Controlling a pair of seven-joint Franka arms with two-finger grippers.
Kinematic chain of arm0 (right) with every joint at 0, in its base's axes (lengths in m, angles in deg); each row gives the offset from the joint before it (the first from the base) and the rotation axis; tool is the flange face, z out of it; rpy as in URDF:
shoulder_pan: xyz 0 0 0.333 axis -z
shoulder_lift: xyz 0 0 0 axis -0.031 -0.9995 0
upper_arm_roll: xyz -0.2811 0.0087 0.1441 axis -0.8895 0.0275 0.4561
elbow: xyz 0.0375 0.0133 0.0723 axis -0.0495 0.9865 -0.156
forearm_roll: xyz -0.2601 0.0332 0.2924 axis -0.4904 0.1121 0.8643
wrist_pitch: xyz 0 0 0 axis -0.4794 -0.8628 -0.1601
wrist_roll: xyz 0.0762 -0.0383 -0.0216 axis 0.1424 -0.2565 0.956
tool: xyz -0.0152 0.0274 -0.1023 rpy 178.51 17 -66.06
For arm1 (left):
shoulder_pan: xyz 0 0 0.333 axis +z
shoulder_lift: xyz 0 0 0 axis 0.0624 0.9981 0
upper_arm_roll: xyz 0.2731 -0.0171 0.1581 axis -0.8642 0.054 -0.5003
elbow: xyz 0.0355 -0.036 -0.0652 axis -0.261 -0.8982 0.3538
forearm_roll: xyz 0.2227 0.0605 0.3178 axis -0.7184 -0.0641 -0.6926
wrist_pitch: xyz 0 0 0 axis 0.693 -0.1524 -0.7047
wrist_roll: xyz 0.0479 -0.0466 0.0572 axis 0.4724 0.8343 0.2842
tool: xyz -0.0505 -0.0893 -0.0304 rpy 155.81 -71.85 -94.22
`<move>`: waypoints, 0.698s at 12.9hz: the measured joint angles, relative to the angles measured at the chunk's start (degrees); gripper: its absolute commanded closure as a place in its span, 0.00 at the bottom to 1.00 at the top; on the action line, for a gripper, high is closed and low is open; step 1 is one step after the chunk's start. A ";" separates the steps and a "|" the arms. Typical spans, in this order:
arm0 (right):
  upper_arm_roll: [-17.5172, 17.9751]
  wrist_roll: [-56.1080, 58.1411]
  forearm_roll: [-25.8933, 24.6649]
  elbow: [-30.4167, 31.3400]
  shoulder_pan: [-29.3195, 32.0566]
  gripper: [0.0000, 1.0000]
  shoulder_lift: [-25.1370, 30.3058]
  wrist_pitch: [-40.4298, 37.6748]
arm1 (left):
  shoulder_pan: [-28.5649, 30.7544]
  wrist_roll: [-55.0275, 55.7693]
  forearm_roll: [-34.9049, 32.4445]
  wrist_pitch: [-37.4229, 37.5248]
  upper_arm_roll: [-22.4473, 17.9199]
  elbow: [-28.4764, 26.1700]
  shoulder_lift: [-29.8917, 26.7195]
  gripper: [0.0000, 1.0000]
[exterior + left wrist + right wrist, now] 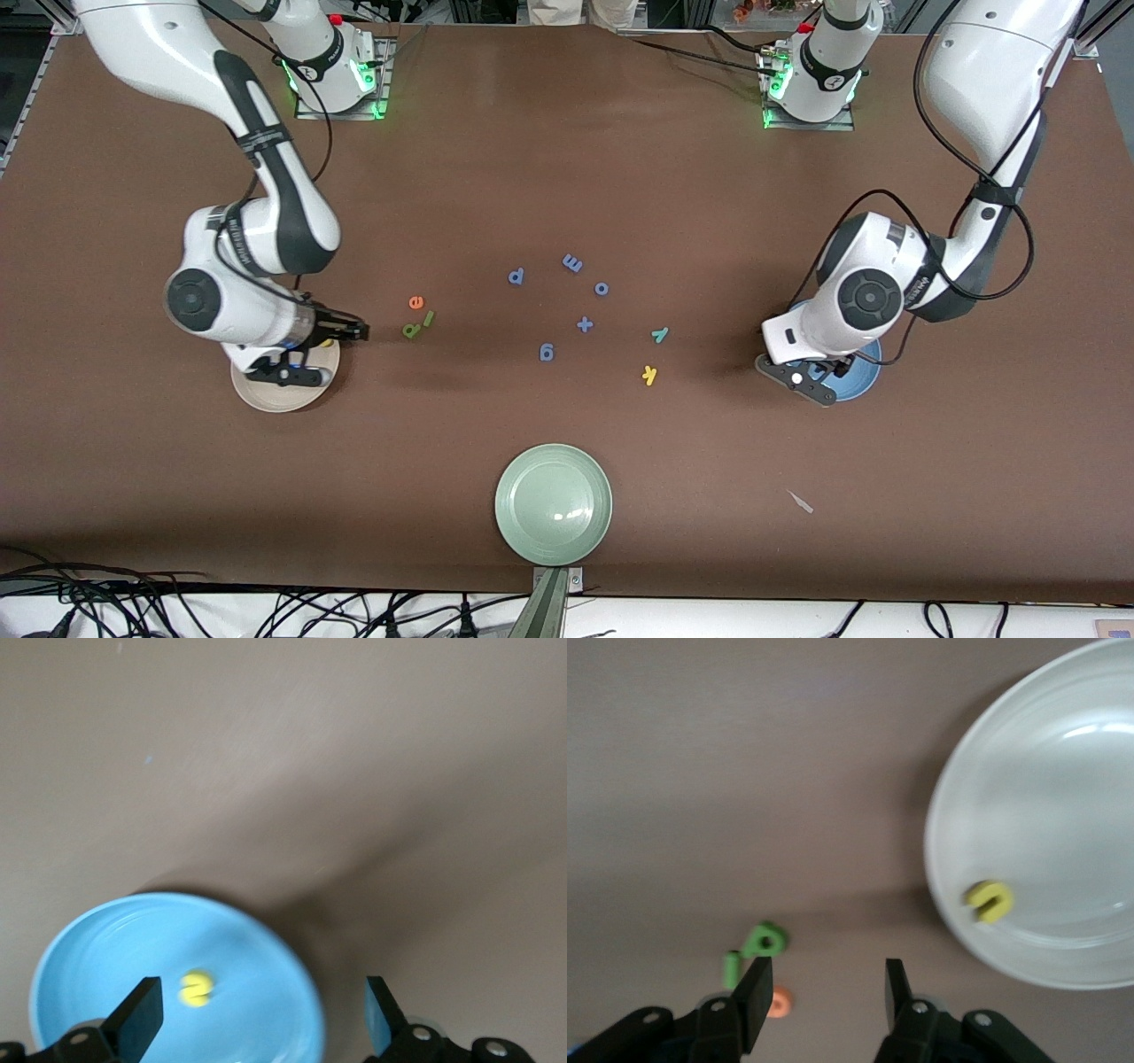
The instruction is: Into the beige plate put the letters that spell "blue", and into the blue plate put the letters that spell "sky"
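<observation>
In the left wrist view the yellow s (197,988) lies in the blue plate (106,948). My left gripper (261,1019) hangs open over that plate's rim (866,377), holding nothing. The yellow u (989,901) rests in the beige plate (1063,815). My right gripper (827,997) is open and empty over the table, between the beige plate (266,394) and the orange e (416,302), light green l (429,317) and olive-green b (411,330). The teal y (659,334) and yellow k (649,375) lie on the table toward the left arm's end.
Blue letters p (516,276), m (572,263), o (601,288), g (547,353) and a plus sign (585,324) are scattered mid-table. A pale green plate (554,504) sits nearest the front camera. A small pale scrap (801,502) lies nearer the camera than the blue plate.
</observation>
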 measured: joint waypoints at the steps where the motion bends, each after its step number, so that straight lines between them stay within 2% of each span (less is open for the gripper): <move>1: 0.17 -4.09 0.00 0.11 -1.80 0.39 -0.36 1.19 | -2.24 4.03 0.00 0.00 0.33 0.75 0.27 0.00; 2: 0.20 -7.48 0.00 0.22 -3.28 0.34 -0.97 2.28 | -5.12 8.37 0.00 0.01 0.37 1.53 0.93 0.00; 5: 0.19 -12.57 0.00 1.21 -4.98 0.34 -3.38 6.14 | -13.13 17.82 0.00 -2.11 0.32 2.87 5.01 0.00; 7: 0.15 -13.44 0.00 2.13 -5.02 0.34 -4.52 8.14 | -15.04 20.71 0.00 -6.92 0.25 3.22 7.85 0.00; 9: 0.11 -13.75 0.00 2.34 -5.02 0.35 -4.94 8.38 | -14.56 21.22 0.00 -8.65 -0.27 3.58 10.23 0.00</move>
